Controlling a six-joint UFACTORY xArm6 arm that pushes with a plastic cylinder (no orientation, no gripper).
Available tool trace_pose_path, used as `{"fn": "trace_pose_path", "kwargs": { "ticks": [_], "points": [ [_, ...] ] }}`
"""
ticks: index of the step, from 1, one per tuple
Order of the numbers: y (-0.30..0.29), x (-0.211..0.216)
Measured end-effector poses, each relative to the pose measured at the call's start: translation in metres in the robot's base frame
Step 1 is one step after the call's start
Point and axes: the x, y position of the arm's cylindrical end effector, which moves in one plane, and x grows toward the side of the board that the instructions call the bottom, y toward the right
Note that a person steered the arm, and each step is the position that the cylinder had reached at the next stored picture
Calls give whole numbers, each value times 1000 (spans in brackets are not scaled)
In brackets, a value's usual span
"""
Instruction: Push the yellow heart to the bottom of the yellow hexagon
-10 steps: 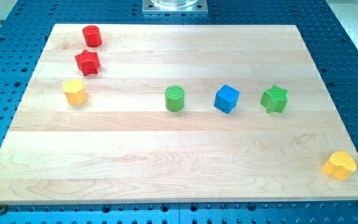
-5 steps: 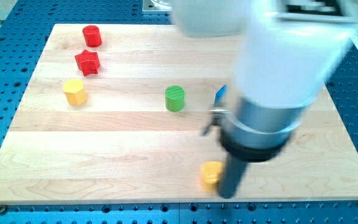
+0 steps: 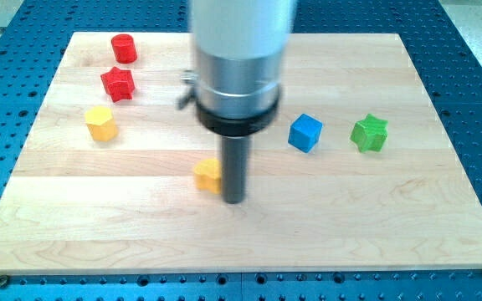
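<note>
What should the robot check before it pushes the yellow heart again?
1. My tip touches the yellow heart on its right side in the view: ok.
2. Yellow heart sits just below the yellow hexagon: not ok, it lies far off to the right and lower.
3. Path from heart toward the hexagon has no blocks in it: ok.
4. Red star stays out of the way, above the hexagon: ok.
5. Green cylinder is visible: cannot tell, the arm hides that spot.
</note>
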Motion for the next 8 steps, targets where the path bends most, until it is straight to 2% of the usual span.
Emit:
{"fn": "trace_pose_path", "kwargs": {
  "ticks": [1,2,3,5,6,7,8],
  "points": [
    [-80,0],
    [-38,0],
    [-12,-24],
    [-134,-43],
    [-163,-41],
    [-152,-4],
    [-241,7]
  ]
}}
